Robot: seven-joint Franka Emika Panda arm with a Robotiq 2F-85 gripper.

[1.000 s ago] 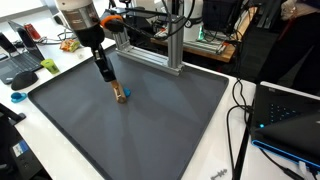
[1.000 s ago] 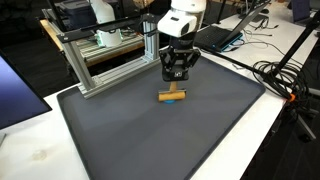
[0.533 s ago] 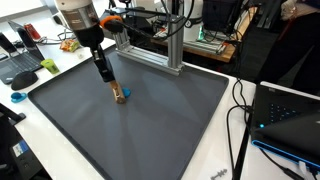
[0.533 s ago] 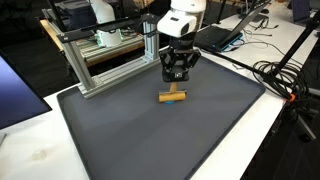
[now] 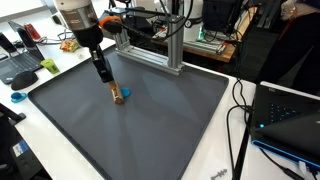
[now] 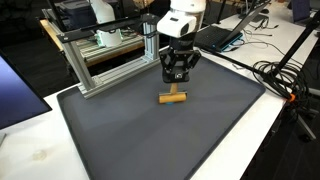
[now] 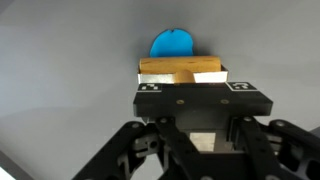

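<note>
- Silver aluminium-profile frame (image 6: 100, 62): stands at 9 o'clock of the arm, on the far edge of the dark grey rectangular mat (image 6: 130, 135).
- Black two-finger gripper (image 6: 177, 78): points straight down and holds the small tan wooden roller by its handle. Judged step: using the held roller.
- Small tan wooden roller (image 6: 173, 96): held by its handle between the gripper's fingers. The grasp is already made.
- Flat blue disc (image 7: 172, 44): at 12 o'clock of the roller in the wrist view and partly hidden behind it, so contact is unclear.
- Finger spread: closed on the roller's handle, but how wide cannot be told, because the gripper's own body masks the gap in the wrist view.
</note>
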